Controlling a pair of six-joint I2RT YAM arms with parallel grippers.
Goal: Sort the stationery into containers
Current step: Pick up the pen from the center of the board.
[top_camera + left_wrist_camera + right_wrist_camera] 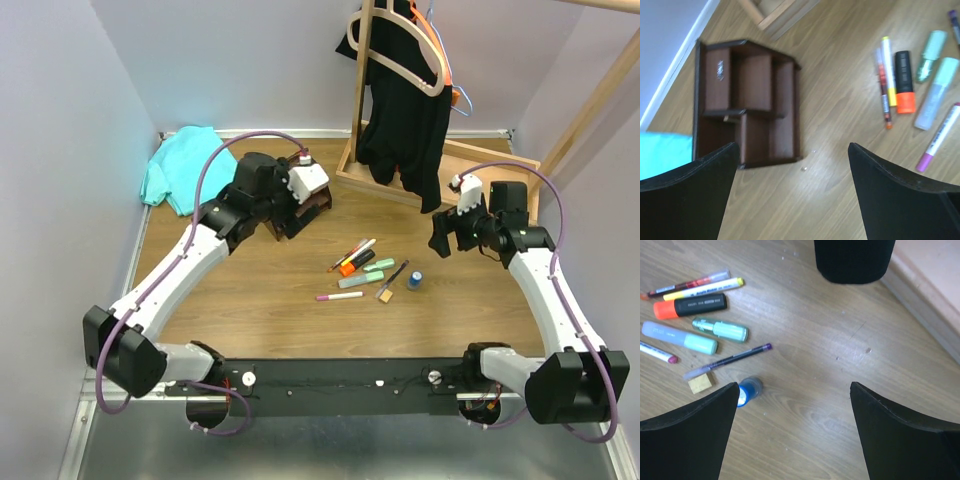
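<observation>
Lying loose mid-counter (250,300), nearest first: pink marker (340,296), tan block (383,294), blue cylinder (414,280), thin dark pen (397,274), pale green markers (362,279), orange marker (355,263), yellow marker (358,250). Hovering right of that cluster and slightly farther, fingers spread wide and gripping nothing: right gripper (793,387). Hanging farther still, to the left, likewise spread and empty, directly over the dark brown organizer (747,102): left gripper (792,150). Standing well left of the stationery, open slots facing the left wrist camera.
</observation>
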